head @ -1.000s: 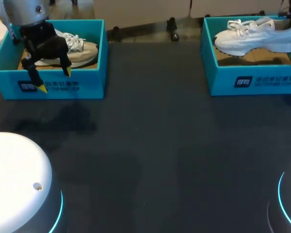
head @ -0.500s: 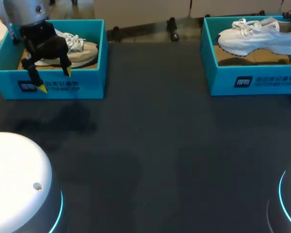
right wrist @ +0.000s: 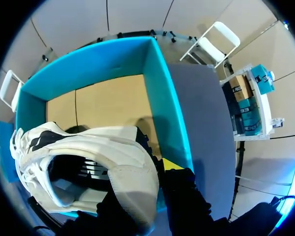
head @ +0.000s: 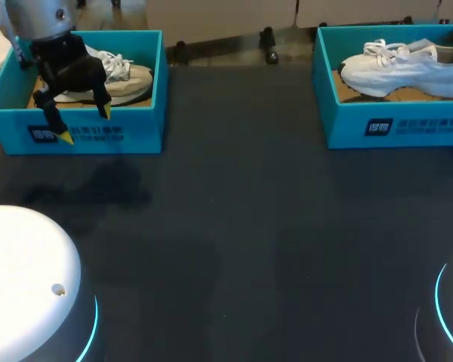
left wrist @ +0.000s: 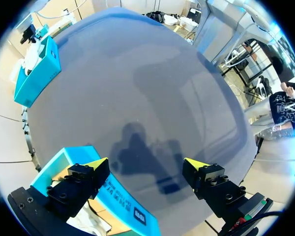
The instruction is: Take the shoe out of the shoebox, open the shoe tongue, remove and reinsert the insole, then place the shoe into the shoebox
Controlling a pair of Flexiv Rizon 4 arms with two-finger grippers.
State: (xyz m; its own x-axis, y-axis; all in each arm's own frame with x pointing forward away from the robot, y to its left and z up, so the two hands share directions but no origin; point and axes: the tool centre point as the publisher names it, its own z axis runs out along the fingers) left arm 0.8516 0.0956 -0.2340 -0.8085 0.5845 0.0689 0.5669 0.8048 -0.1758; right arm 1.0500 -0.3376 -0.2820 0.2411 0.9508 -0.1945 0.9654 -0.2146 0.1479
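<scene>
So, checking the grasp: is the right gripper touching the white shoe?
Touching. In the right wrist view the right gripper pinches the white shoe by its heel.

Beige shoe [head: 132, 79] part-hidden behind left end effector [head: 85, 125] (white shoe [head: 404, 66] heel cut off).

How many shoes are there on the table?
2. A beige shoe lies in the left blue box. A white shoe is within the walls of the right blue box. No other shoe shows, though the box walls hide some of the floor inside.
</scene>
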